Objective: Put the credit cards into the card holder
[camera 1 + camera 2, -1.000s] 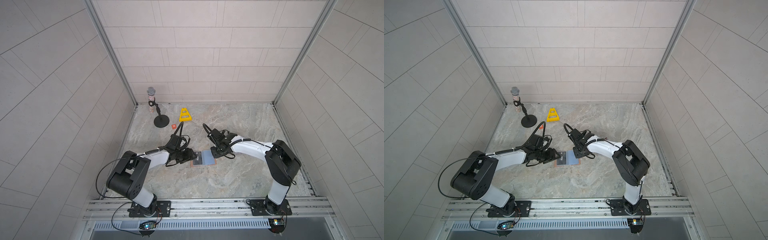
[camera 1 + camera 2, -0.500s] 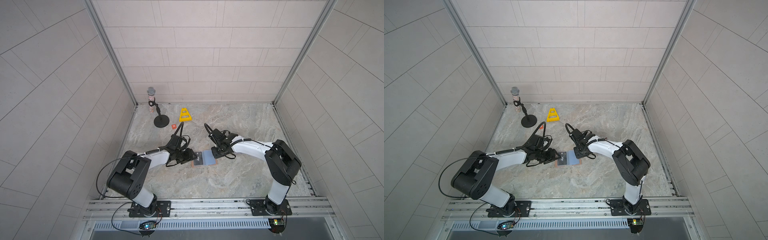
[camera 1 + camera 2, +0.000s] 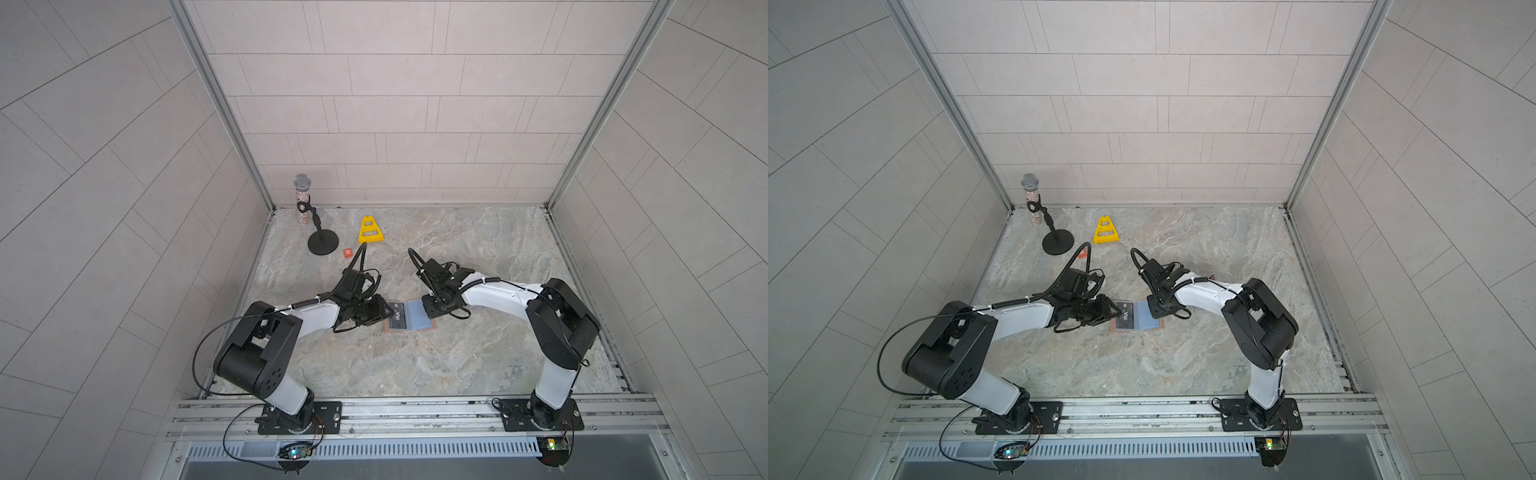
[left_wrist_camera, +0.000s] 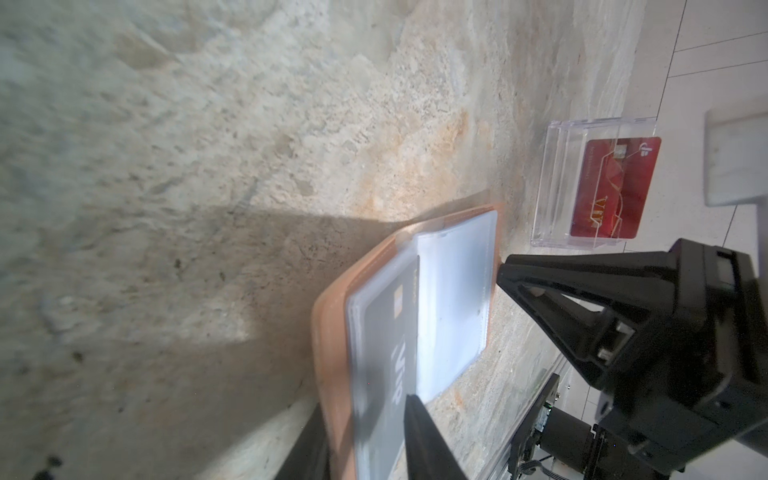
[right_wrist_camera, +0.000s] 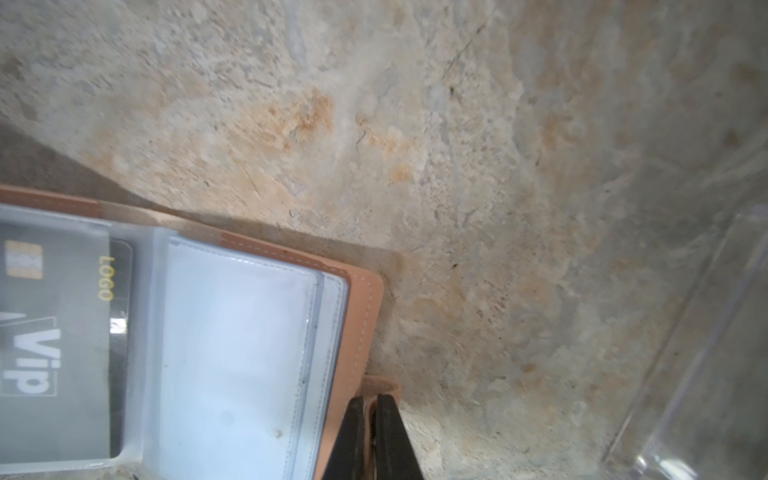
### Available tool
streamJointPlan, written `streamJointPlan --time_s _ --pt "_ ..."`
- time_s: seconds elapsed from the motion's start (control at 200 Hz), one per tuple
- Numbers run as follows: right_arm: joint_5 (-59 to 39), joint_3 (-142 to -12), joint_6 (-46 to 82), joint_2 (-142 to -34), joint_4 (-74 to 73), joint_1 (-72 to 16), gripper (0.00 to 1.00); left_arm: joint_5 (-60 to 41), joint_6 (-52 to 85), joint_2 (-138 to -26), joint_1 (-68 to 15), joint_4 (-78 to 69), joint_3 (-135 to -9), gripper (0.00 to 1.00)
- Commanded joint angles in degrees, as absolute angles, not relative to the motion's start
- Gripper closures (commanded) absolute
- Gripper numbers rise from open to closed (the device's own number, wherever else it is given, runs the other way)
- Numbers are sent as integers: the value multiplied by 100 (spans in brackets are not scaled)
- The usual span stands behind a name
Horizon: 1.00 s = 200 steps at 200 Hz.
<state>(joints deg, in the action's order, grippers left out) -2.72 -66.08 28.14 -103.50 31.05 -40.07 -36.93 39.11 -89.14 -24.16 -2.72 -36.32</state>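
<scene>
Your right gripper pinched the card holder by its tab; your left gripper straddled its edge, grip unclear; a clear box stood near.

Both ends of the holder are being crowded by the left gripper and right gripper, so only its near and far sides are lying open to a reach. Past the holder's right end a clear box is standing close by the right arm. Back left, the mic stand, cone and tag are sitting close together. Front of table and back right are offering wide room.
</scene>
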Motion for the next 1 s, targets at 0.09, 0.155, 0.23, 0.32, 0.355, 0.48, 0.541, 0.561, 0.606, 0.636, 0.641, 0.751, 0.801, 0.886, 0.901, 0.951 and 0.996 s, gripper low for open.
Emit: streamJointPlan --time_s 0.09,0.155,0.23,0.32,0.355,0.48,0.541,0.561,0.606,0.636,0.641,0.751,0.801,0.886,0.901,0.951,0.996 --pt "-351 -6497 2883 -10423 3120 -4008 91 -3490 3885 -8688 -2469 -175 -3630 80" --pt "-394 -6500 2896 -10361 3105 -4008 91 -3293 3762 -8596 -2478 110 -3703 82" --pt "-455 -6486 2900 -10289 3085 -4008 91 -3125 3618 -8477 -2477 392 -3757 83" --pt "-623 -6478 2916 -10207 3016 -4008 91 -3001 3482 -8370 -2472 670 -3842 83" --pt "-700 -6469 2942 -10185 2976 -4008 92 -2969 3431 -8342 -2474 777 -3873 83" --pt "-1061 -6377 3061 -10121 2691 -4009 92 -2818 3238 -8293 -2476 1162 -4032 83" --pt "-1213 -6335 3125 -10115 2566 -4010 92 -2746 3158 -8280 -2487 1332 -4102 83" --pt "-1243 -6331 3141 -10126 2543 -4008 92 -2718 3143 -8271 -2492 1386 -4131 83" --pt "-1262 -6322 3176 -10125 2507 -4011 92 -2657 3091 -8248 -2512 1493 -4181 83" --pt "-1253 -6303 3190 -10132 2480 -4010 92 -2617 3068 -8237 -2533 1562 -4215 83" --pt "-1250 -6303 3195 -10128 2479 -4009 92 -2605 3059 -8236 -2541 1572 -4226 83" --pt "-1233 -6243 3218 -10105 2431 -4009 93 -2391 2931 -8260 -2626 1839 -4364 83" --pt "-1251 -6212 3218 -10088 2418 -4008 93 -2351 2896 -8291 -2662 1897 -4409 83" --pt "-1283 -6149 3243 -10056 2344 -4008 94 -2318 2891 -8338 -2726 1933 -4477 83" --pt "-1281 -6140 3257 -10052 2327 -4008 94 -2306 2891 -8347 -2732 1941 -4496 83" --pt "-1304 -6085 3292 -10023 2255 -4008 94 -2264 2883 -8373 -2787 1984 -4558 82" --pt "-1343 -6035 3343 -10003 2164 -4008 95 -2250 2866 -8392 -2833 2019 -4614 81"
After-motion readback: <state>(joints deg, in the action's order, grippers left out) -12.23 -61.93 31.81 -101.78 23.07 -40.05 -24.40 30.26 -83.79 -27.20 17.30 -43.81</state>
